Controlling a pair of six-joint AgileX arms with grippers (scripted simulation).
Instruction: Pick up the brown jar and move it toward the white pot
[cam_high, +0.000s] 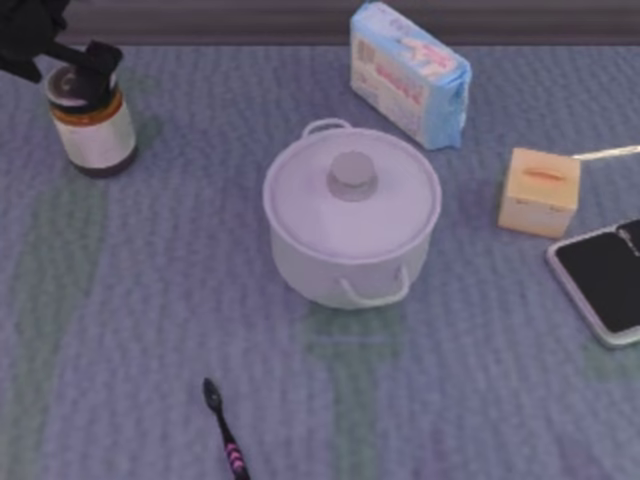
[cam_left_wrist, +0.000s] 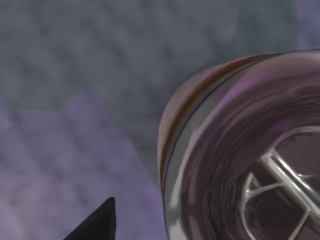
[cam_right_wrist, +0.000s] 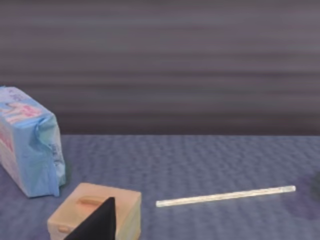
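Jar (cam_high: 93, 125) stands upright at ten o'clock on the table (cam_high: 150, 330), black lid on, well apart from the pot (cam_high: 350, 215) at the centre. My left gripper (cam_high: 75, 68) sits over the jar's lid; I cannot tell whether its fingers pinch it. The left wrist view is filled by the jar (cam_left_wrist: 240, 150) up close. The pot is closed, its lid and grey knob in place, contents hidden. Right gripper is out of the top view; only one dark fingertip (cam_right_wrist: 97, 222) shows, so I cannot tell its spread.
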